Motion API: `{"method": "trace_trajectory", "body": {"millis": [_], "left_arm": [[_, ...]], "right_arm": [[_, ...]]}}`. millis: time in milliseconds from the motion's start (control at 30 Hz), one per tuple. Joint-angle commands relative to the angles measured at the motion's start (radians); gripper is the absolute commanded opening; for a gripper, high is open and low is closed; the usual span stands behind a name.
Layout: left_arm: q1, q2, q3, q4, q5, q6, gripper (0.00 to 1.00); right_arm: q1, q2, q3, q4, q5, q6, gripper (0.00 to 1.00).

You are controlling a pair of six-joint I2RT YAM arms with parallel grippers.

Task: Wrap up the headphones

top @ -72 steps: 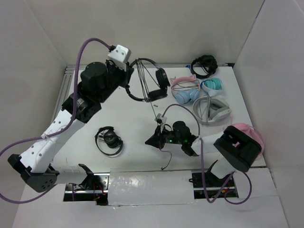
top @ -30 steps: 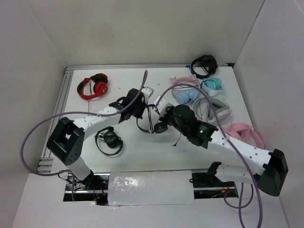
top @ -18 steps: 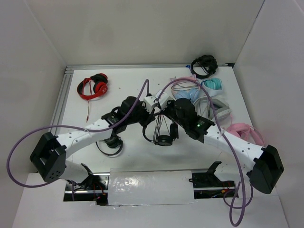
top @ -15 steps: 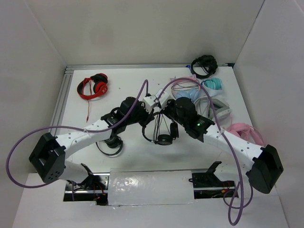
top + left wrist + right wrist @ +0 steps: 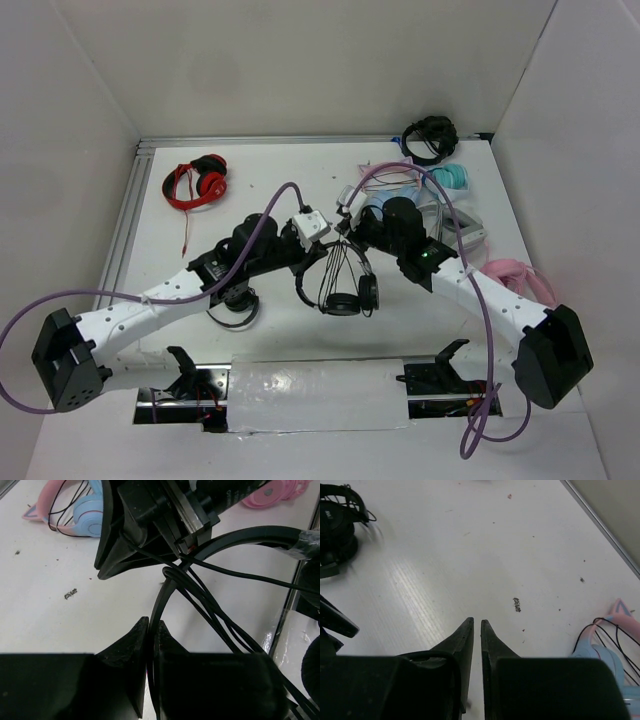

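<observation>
Left gripper (image 5: 152, 625) pinches the thin headband (image 5: 158, 600) of the black wire-framed on-ear headphones (image 5: 343, 303), several cable (image 5: 210, 612) turns wound, its end apparently unsecured; right gripper (image 5: 476, 622) nearly closed, hold unclear.

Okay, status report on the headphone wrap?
Left gripper shut on headphones. Right gripper shut, hold unclear. Cable strung across headband. Small black pair under left arm.

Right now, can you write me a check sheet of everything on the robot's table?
Surface: white table, a few dark crumbs.
Job's things: the headphones held between both arms, cable looped across the headband.
Clutter: red pair, small black pair, black pair at the back, pastel pairs on the right.
Grippers: left gripper shut on the headband; right gripper shut, hold on cable unclear.
Cables: purple arm cables loop freely.
Surroundings: white walls.
</observation>
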Motion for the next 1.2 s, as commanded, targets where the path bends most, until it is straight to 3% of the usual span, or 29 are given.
{"method": "trace_trajectory", "body": {"millis": [0,133,500,1167], "left_arm": [[-0.029,-0.040,-0.005,0.033,0.102,0.019,0.00],[-0.031,-0.053,0.029,0.014,0.063,0.006,0.00],[-0.031,-0.040,0.238,-0.102,0.068,-0.066,0.00],[-0.031,-0.102,0.347,-0.144,0.028,-0.108,0.00]], "right_arm": [[-0.025,0.005,0.027,0.055,-0.096,-0.014,0.18],[-0.025,0.017,-0.007,0.107,-0.124,0.020,0.17],[0.003,0.124,-0.055,0.303,-0.354,0.112,0.39],[0.084,0.204,-0.102,0.507,-0.363,0.233,0.51]]}}
